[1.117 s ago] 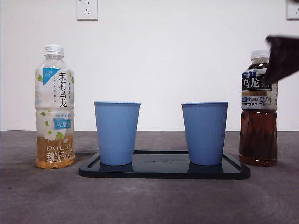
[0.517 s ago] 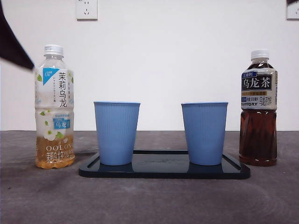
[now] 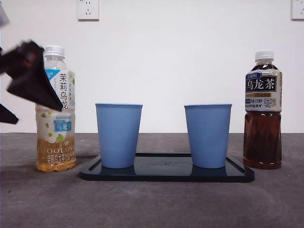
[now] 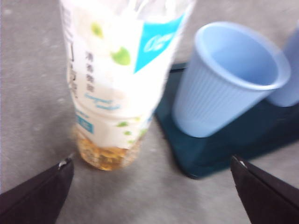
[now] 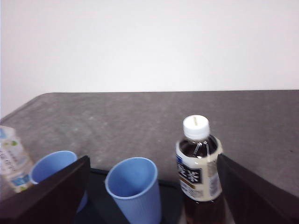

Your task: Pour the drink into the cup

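The left gripper has its fingers spread wide, with the pale, partly filled plastic tea bottle just beyond them, probably untouched. Both blue ribbed cups look empty, so grabbing and pouring remain.

I count two bottles: a pale jasmine oolong bottle at far left and a dark oolong bottle at far right. Between them I see two blue cups, both on one dark tray.
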Controlling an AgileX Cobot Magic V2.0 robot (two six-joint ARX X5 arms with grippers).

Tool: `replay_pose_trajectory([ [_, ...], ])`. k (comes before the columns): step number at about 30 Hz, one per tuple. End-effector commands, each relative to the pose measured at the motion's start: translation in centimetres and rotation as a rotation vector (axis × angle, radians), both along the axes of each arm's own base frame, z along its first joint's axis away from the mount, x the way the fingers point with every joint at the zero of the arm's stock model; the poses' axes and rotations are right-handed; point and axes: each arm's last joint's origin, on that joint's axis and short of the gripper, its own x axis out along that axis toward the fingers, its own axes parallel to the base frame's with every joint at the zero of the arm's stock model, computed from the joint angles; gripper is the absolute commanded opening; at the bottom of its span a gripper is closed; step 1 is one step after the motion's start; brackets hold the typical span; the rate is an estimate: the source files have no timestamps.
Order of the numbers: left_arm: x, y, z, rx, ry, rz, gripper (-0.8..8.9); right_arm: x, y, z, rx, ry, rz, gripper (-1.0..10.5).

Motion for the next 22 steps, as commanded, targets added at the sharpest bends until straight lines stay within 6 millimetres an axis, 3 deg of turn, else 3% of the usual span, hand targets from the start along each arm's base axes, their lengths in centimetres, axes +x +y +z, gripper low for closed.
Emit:
replay_pose_trajectory([
  [1, 1.0, -0.4, -0.7, 0.019, -0.014, -0.008, 6.32, -0.3, 0.0, 0.9, 0.001, -0.032, 0.01, 4.3],
  [17, 4.1, -1.4, -3.4, 0.046, -0.077, 0.016, 6.24, -1.1, -0.4, 3.0, -0.015, -0.1, 0.014, 4.3],
  [22, 4.5, -1.5, -4.0, 0.061, -0.084, 0.039, 5.58, -1.2, -0.4, 3.1, -0.016, -0.099, 0.014, 4.3],
])
